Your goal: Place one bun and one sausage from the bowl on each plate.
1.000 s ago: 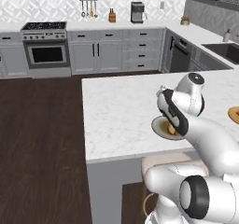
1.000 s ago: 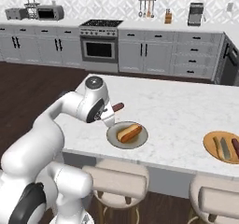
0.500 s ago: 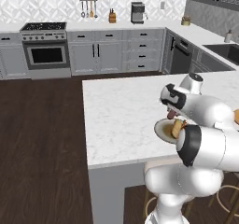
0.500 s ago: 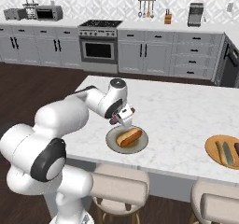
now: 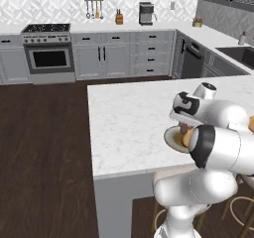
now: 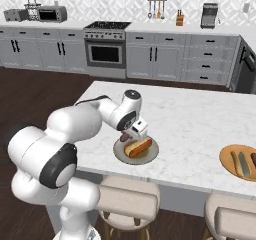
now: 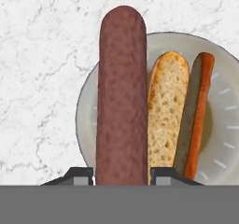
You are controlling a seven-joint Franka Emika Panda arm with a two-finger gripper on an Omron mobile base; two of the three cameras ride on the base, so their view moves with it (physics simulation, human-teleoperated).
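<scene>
Dark red-brown sausage [image 7: 121,97] clamped in the pincer [image 7: 121,174], right over the grey-rimmed plate [image 6: 120,156].
Pincer [image 6: 131,134] grips the sausage [image 6: 123,136] at one end, a fingertip [image 7: 79,174] on each side of it; the sausage runs lengthwise out from the jaws, hanging over the plate's [image 7: 88,106] far edge and partly over the white marble desk [image 6: 200,129]. Bun [image 7: 165,115] already lies on that plate, split open, pale crumb up, orange crust to one side, parallel to the held sausage and just beside it. Whether the sausage touches the plate or bun, can't tell. Orange wooden plate [image 6: 226,159] sits well apart at the desk's right end, with a bun [image 6: 235,163] and a darker piece [image 6: 243,163] side by side on it. From the left base view the plate [image 5: 173,139] shows mostly hidden behind the arm.
</scene>
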